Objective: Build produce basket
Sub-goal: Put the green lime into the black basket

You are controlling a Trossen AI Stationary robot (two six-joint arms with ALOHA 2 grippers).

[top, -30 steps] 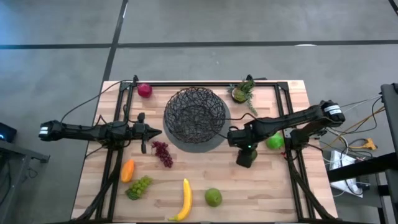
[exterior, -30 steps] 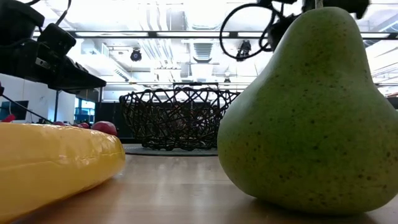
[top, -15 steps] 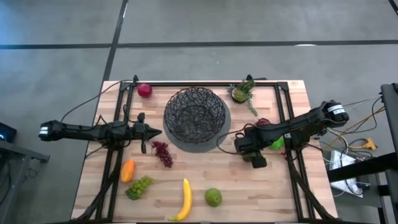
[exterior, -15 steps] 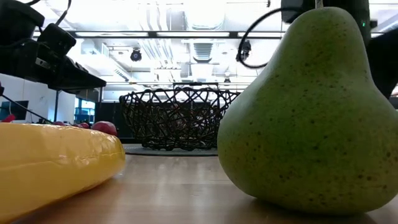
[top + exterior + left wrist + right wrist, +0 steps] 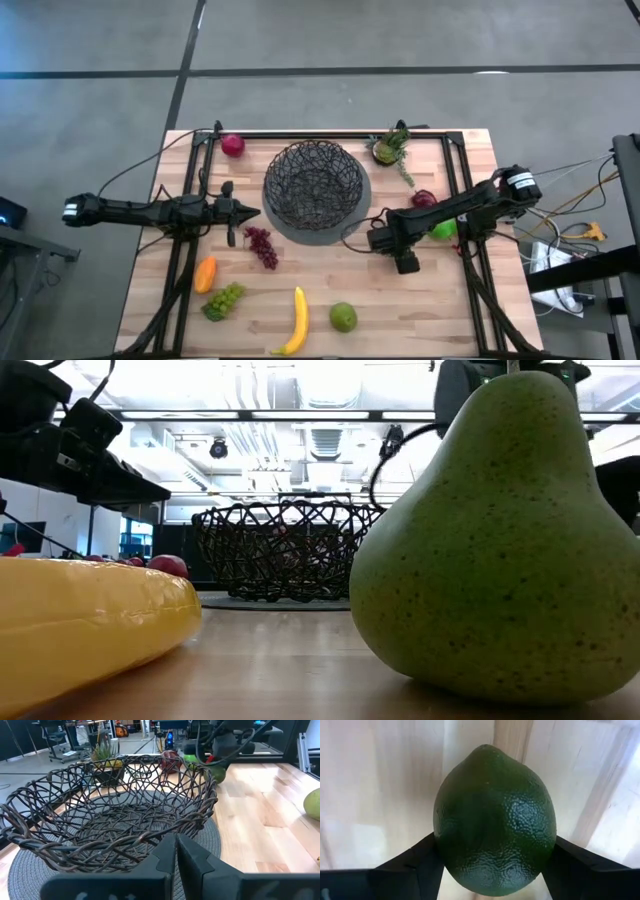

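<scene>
Gripping a dark green lime, the right gripper [image 5: 393, 243] sits in the high view just off the basket's [image 5: 314, 183] right side, toward the desk's [image 5: 440, 310] right edge; the fruit itself is hidden under the gripper from above. From the same view the basket rests on a grey mat [image 5: 335, 232] near the middle of the far edge, and nothing shows inside it. The left gripper [image 5: 248, 211] waits just left of the basket with its fingers together. A red apple [image 5: 232, 145] lies at the far left corner, a plant sprig [image 5: 388, 148] near the far right corner, and a green apple [image 5: 441, 229] and a dark red fruit [image 5: 424, 198] lie by the right edge. Purple grapes [image 5: 262, 246], an orange piece [image 5: 205, 273], green grapes [image 5: 225, 299], a banana [image 5: 297, 320] and a pear [image 5: 343, 317] lie toward the near edge. In the low view the pear [image 5: 495, 540] and banana [image 5: 90, 620] fill the foreground, the basket [image 5: 285, 550] standing behind them. In the left wrist view the basket [image 5: 107, 817] is bare wire with only mat [image 5: 210, 845] showing through. In the right wrist view the lime [image 5: 495, 820] is clamped between both dark fingers [image 5: 415, 862] above bare wood.
</scene>
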